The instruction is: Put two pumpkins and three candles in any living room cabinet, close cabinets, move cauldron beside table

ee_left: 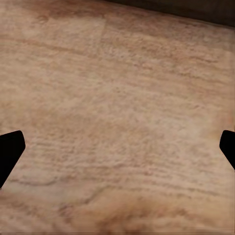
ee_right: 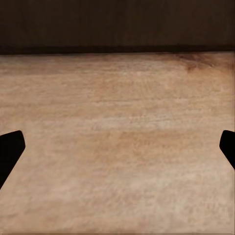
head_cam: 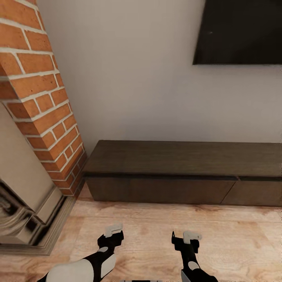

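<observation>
1. Dark-brown wood marks the cabinet, a long low unit against the pale wall, straight ahead of the robot; its handle-less drawer fronts sit flush, so every drawer in sight looks closed.
2. Both claws hang low over the wooden floor, short of the cabinet. The left claw has its fingers spread wide, and its wrist camera shows bare floorboards between the dark fingertips.
3. The right claw is likewise wide open and holds nothing; its wrist camera looks along the floor to the cabinet's base.
4. No pumpkin, candle, cauldron or tabletop is in sight, so I cannot tell how many items, if any, are already stowed (closed fronts hide whatever lies inside).
5. My judgement: the robot stands empty-handed facing the cabinet, either about to open a drawer or between trips. Fetching items and placing the cauldron probably remain.
6. Around: a brick chimney breast with a carved stone fireplace on the left, and a dark wall-mounted screen above the cabinet.
7. Nothing lies on the floor between claws and cabinet; the fireplace plinth crowds the left side.
</observation>
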`<state>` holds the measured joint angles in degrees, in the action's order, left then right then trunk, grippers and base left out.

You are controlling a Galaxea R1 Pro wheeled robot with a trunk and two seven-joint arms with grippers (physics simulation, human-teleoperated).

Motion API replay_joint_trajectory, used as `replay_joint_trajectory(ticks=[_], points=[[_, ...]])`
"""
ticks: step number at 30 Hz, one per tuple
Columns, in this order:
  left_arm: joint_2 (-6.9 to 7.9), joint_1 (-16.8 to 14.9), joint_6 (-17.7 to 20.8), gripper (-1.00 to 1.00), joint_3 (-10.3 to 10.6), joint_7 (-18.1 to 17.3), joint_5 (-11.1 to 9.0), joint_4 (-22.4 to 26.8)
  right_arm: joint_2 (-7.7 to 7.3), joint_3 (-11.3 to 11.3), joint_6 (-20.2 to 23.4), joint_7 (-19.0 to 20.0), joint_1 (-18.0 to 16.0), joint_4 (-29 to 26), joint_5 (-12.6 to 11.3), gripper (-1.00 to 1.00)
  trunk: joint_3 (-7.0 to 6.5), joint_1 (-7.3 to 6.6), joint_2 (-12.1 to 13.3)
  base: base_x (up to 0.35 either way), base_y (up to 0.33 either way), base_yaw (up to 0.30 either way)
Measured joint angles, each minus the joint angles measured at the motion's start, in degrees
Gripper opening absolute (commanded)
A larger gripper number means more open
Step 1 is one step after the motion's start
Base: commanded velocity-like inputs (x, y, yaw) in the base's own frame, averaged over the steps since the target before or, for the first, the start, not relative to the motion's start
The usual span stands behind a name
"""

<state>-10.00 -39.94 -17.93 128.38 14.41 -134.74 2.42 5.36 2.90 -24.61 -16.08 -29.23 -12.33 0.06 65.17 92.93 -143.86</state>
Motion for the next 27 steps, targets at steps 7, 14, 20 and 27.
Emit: replay_joint_trajectory(ticks=[7,14,20,27], points=[[1.44,0.0,0.2,1.00,0.0,-0.1,0.0,0.0,-0.37,0.0,-0.4,-0.2,0.0,0.0,0.3,1.00,-1.54,-0.19,0.1,-0.005,0.000,0.000],[3.53,2.4,-0.2,1.00,-0.1,-0.1,0.0,0.0,-1.00,0.0,-6.8,-0.4,0.4,0.1,0.1,1.00,-3.10,-0.37,0.2,0.000,0.000,0.000],[3.78,6.1,-2.2,1.00,-0.1,0.0,0.0,0.0,-1.13,-0.1,-13.8,-0.5,1.1,3.4,0.0,1.00,-4.42,-0.52,0.3,0.000,0.000,0.000],[4.34,10.4,-4.1,1.00,-0.1,-0.1,-0.1,0.0,-1.84,-0.2,-19.2,-0.5,1.3,9.4,0.0,1.00,-5.98,-0.71,0.4,0.000,0.000,0.000]])
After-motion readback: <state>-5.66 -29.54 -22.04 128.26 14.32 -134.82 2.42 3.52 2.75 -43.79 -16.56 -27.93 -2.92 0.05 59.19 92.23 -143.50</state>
